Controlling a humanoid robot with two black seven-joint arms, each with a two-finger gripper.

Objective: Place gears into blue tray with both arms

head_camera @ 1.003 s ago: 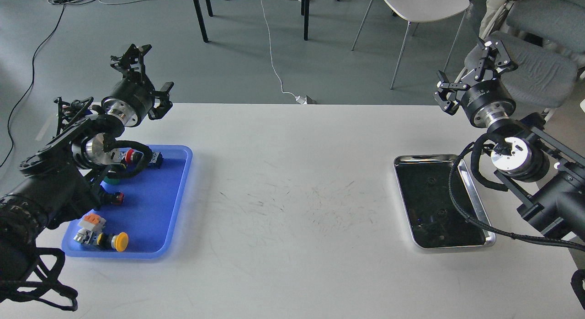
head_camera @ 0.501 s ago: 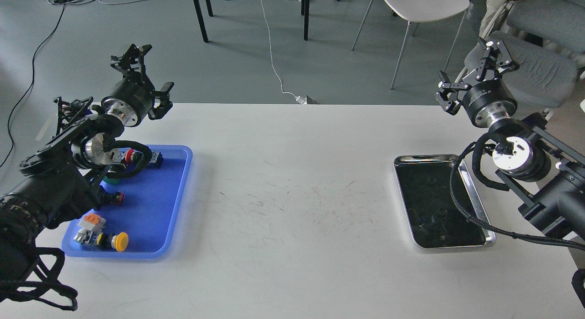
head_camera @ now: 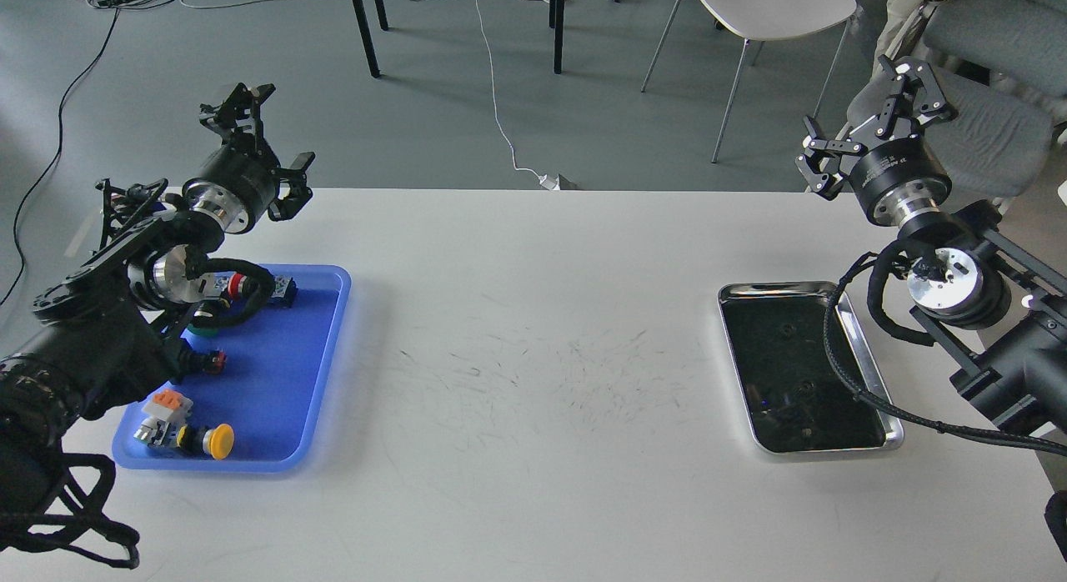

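The blue tray (head_camera: 321,348) lies at the table's left and holds several coloured push-button switches. Faint small dark round shapes, likely gears (head_camera: 805,388), lie inside the steel tray (head_camera: 867,361) at the right; they are hard to make out against its dark floor. My left gripper (head_camera: 288,123) is raised above the tray's far end, open and empty. My right gripper (head_camera: 850,102) is raised beyond the steel tray's far right corner, open and empty. Part of the blue tray's left side is hidden by my left arm.
A yellow-capped button (head_camera: 218,440) sits near the blue tray's front edge and a red one (head_camera: 237,283) near its back. Scuff marks cover the white table (head_camera: 533,382) between the trays. Chairs (head_camera: 771,11) and cables stand on the floor behind.
My right gripper has drifted slightly up. The left arm has barely moved. Both grippers stay open.
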